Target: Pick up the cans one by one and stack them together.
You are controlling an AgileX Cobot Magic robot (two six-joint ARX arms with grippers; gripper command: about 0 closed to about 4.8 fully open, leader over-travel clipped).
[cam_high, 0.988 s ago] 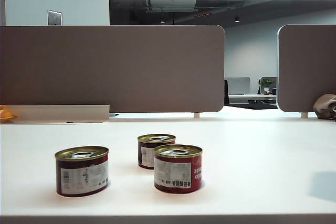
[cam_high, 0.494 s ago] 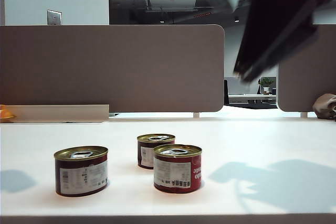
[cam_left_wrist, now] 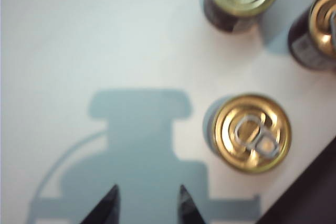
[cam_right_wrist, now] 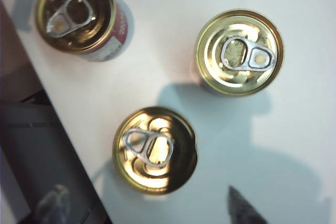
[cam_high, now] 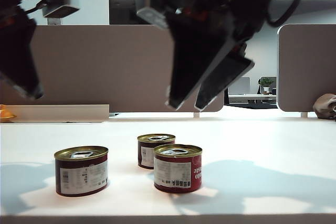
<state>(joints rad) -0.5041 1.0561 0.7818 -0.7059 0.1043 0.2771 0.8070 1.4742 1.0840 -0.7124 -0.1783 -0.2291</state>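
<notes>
3 cans are seen upright on the white surface (cam_high: pixel 273 145), none stacked. The right pincer (cam_high: pixel 190 103) is held in the air with its fingers apart and nothing between them; the red can (cam_high: pixel 178 168) and the rear can (cam_high: pixel 156 151), with a clear gap between them, stand directly below it. The left pincer (cam_left_wrist: pixel 147 203) is held high with its fingers parted and empty; the left can (cam_high: pixel 82 171) stands below and to one side of it, apart from the other 2.
</notes>
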